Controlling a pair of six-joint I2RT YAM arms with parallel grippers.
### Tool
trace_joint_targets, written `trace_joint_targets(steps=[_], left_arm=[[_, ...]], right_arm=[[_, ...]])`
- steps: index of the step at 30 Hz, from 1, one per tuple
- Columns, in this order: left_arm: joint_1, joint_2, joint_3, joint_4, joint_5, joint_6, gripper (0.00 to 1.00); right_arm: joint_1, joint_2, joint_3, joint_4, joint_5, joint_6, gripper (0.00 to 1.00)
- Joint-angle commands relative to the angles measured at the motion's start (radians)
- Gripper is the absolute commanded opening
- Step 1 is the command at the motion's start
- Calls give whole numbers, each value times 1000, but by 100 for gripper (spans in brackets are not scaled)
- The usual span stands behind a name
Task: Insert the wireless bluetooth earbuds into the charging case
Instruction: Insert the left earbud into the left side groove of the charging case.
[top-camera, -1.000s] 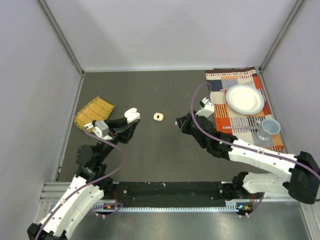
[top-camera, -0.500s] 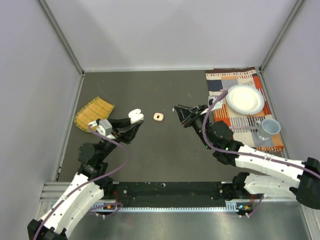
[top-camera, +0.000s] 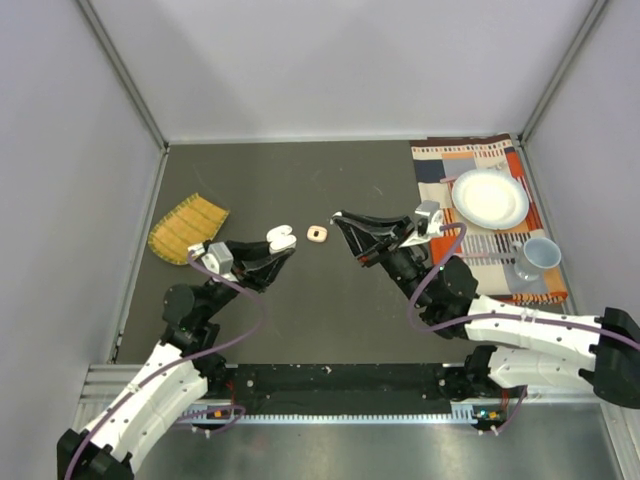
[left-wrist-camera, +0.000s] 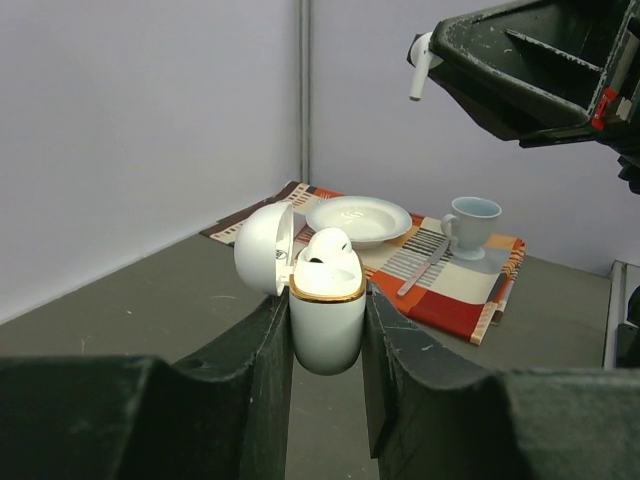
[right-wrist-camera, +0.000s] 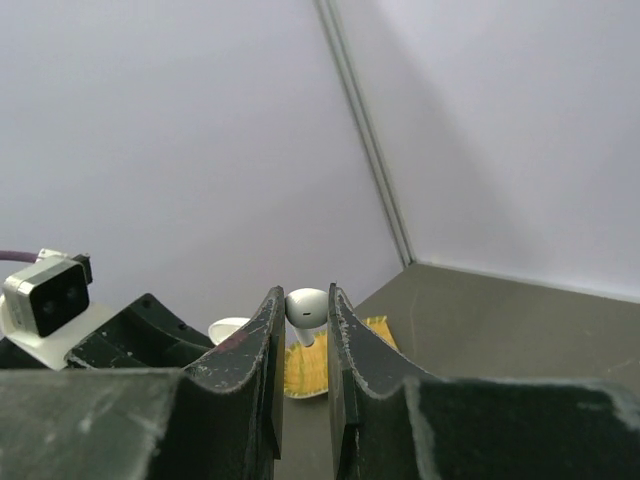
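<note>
Logged left gripper (top-camera: 280, 246) clamped on open charging case (left-wrist-camera: 326, 335) — one white earbud (left-wrist-camera: 327, 245) seated. Logged second white earbud (right-wrist-camera: 306, 305), at case's 2 o'clock, aloft, pinched in right gripper (top-camera: 340, 220); not yet inserted. Cannot resolve small peach item (top-camera: 317, 234) on table (top-camera: 330, 310) at case's 3 o'clock — found no further earbuds.

Left tool (top-camera: 280, 240) and right tool (top-camera: 340, 221) are black, arms (top-camera: 150, 388) white-shelled, cables (top-camera: 410, 302) purple.

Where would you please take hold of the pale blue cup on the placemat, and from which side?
I would pinch the cup at its rim, across the thin wall, coming down from above: it stands upright with its mouth open, and a utensil lies close beside it.
</note>
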Motion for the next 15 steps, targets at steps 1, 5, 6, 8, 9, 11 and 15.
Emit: trace_joint_targets(steps=[1, 5, 6, 8, 9, 11, 15], left_arm=[[-16, 7, -16, 100, 31, 35, 0], [-30, 17, -28, 134, 36, 46, 0], [-33, 19, -32, 145, 38, 46, 0], [-42, 28, -35, 162, 39, 54, 0], [-45, 33, -37, 165, 38, 58, 0], [-54, 44, -37, 172, 38, 72, 0], [-71, 59, -37, 183, 34, 94, 0]], right_arm=[[13, 23, 12, 109, -93, -11, 0], [16, 49, 23, 122, -156, 43, 0], [15, 54, 30, 122, -167, 55, 0], [15, 75, 38, 131, -213, 90, 0], [16, 81, 46, 137, -228, 101, 0], [24, 101, 53, 160, -265, 116, 0], [41, 133, 67, 188, -308, 121, 0]])
